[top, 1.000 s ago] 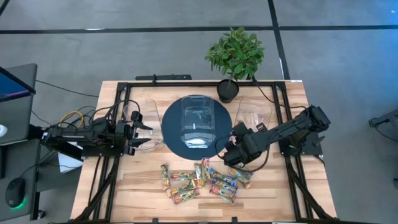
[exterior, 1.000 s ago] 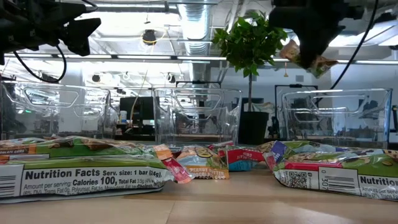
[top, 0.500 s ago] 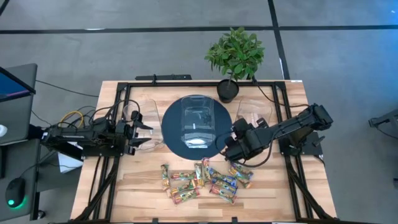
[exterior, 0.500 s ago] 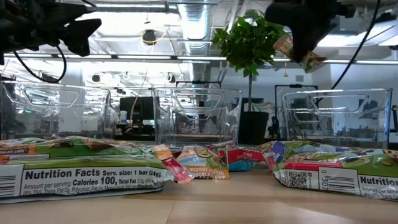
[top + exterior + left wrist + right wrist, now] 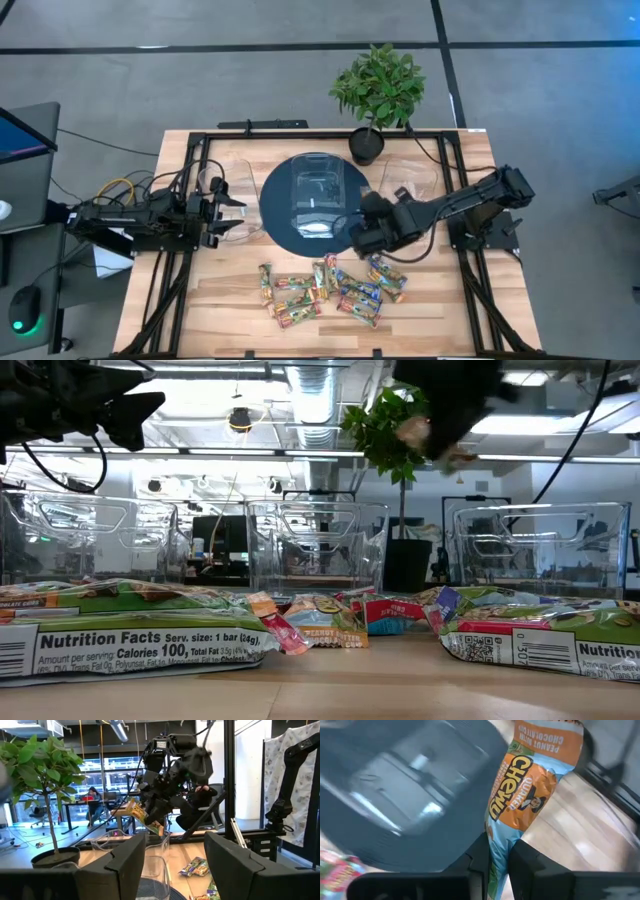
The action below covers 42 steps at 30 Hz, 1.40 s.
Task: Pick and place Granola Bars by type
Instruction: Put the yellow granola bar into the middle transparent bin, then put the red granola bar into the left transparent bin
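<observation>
High view. The right pincer (image 5: 362, 236) is raised above the tabletop (image 5: 440, 320) at the right edge of the dark round mat (image 5: 275, 228), which carries the middle clear tub (image 5: 313, 195). Two more clear tubs stand beside the mat: the left tub (image 5: 232, 190) and the right tub (image 5: 408, 180). The loose Granola Bars (image 5: 325, 290) lie in a scattered cluster on the tabletop in front of the mat. The left pincer (image 5: 222, 212) waits at the left tub. A potted plant (image 5: 378, 92) stands at the far edge.

Low view. The right pincer (image 5: 440, 415) hangs high, above the level of the tubs, with the held bar (image 5: 420, 432) showing at its tip. The middle tub (image 5: 316, 548) stands below and to the side of it. Bars lie across the foreground, one with its nutrition panel facing the camera (image 5: 130, 630).

Left wrist view. The left pincer (image 5: 175, 860) stands wide, nothing between its fingers (image 5: 122, 865). Farther off, the right pincer (image 5: 156, 812) carries the bar (image 5: 142, 816) clear of the tabletop.

Right wrist view. The right pincer (image 5: 496, 862) is closed narrowly on one end of an orange and light blue Chewy bar (image 5: 525, 795), which extends over the mat edge (image 5: 395, 830) and bare wood (image 5: 580, 840).
</observation>
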Each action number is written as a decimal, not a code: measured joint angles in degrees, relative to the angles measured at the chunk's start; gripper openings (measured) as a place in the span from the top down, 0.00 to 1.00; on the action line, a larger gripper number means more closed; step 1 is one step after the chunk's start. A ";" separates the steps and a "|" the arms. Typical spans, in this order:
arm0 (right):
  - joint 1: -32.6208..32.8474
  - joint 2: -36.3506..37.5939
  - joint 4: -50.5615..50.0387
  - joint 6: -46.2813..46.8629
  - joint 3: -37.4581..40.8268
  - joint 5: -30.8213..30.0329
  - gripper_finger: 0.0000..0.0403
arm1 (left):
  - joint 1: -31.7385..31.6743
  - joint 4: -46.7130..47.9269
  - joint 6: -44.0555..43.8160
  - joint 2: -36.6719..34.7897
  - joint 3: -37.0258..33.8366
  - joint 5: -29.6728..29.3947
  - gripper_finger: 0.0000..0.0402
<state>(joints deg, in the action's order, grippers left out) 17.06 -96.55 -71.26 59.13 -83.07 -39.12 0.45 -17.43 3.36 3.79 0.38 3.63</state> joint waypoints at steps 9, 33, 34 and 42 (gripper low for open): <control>-10.94 -0.31 33.77 -29.77 -0.02 6.98 0.90 | 0.01 -0.04 1.38 0.00 -0.01 -1.48 0.50; -25.04 -9.62 40.44 -36.66 0.04 24.49 0.78 | 0.00 0.29 2.09 -0.02 0.00 -2.59 0.50; -25.01 -9.62 40.43 -36.75 0.04 24.47 0.75 | 0.00 0.31 2.09 -0.02 0.00 -2.59 0.50; -23.90 -7.68 39.47 -40.37 0.13 23.76 0.52 | 0.00 0.29 2.09 -0.02 -0.02 -2.59 0.50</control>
<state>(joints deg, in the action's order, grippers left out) -6.84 -104.23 -31.79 18.75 -82.94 -15.36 0.45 -17.14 5.45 3.77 0.37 1.04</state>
